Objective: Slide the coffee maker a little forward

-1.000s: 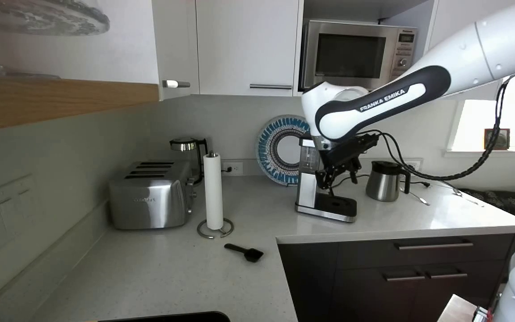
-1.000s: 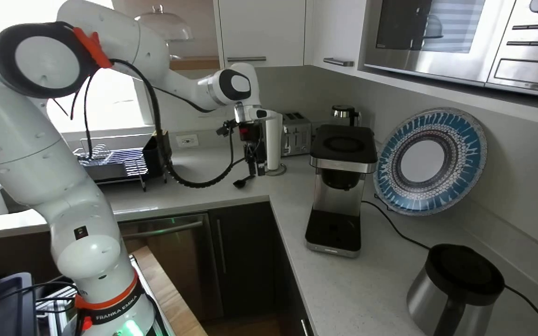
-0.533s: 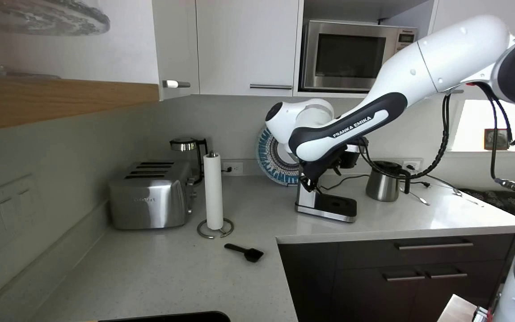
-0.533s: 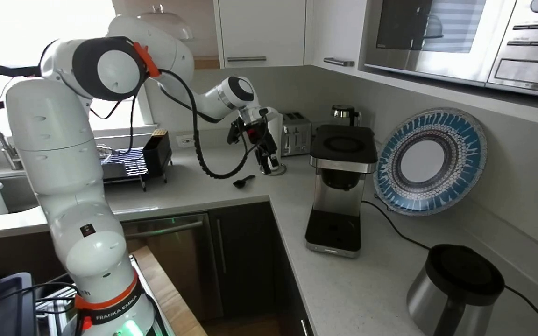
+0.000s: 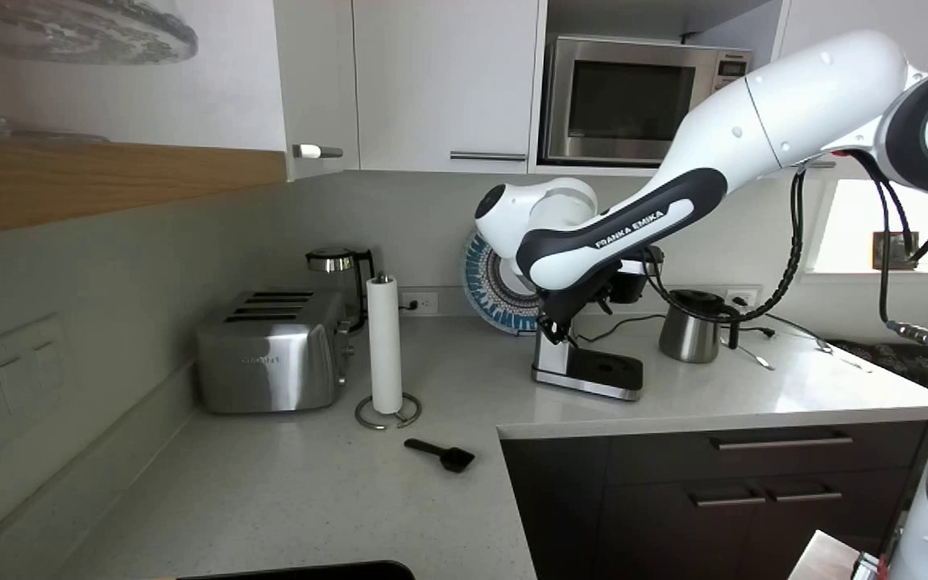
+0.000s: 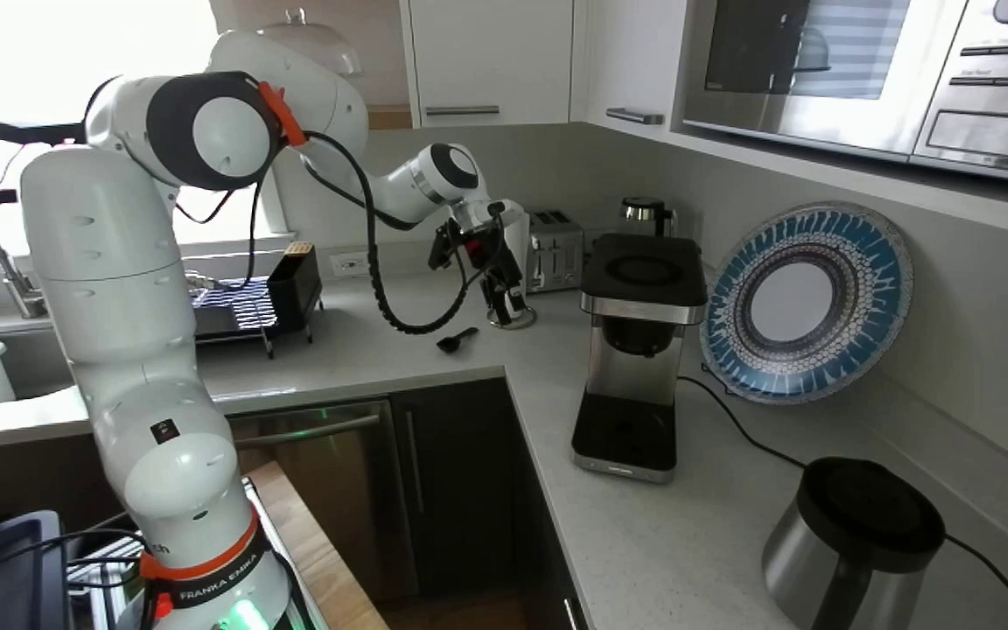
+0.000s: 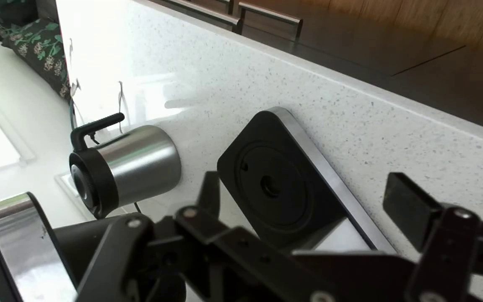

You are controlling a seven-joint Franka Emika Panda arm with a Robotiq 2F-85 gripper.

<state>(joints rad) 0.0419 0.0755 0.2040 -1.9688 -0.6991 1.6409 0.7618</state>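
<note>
Just now the white arm [image 5: 714, 161] has tilted its wide-spread, empty jaws towards the boxy black-and-silver coffee maker [image 6: 635, 372], unmoved on the speckled pale stone surface [image 6: 714, 534]; sliding probably hasn't begun.

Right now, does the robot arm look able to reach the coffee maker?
Probably yes: the gripper is open beside the coffee maker, and I see no object between them. The steel jug stands on the coffee maker's far side, out of the way. The gap is hard to judge.
</note>
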